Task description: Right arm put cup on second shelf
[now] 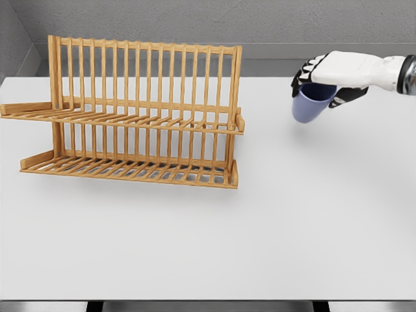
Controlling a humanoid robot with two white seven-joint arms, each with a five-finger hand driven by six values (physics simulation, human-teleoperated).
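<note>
Above the white table (273, 227), right hand (328, 75) fingers (305, 70) clasp the tilted cup (311, 104).

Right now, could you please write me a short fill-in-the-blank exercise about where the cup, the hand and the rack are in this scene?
1. The right hand grips a cup whose colour is ____.
2. The wooden dish rack has ____ slatted shelves, both bare.
3. In the head view, the cup is to the ____ of the rack.
4. The cup is tilted and held ____ the white table, not resting on it.

Missing words: blue; two; right; above
</note>
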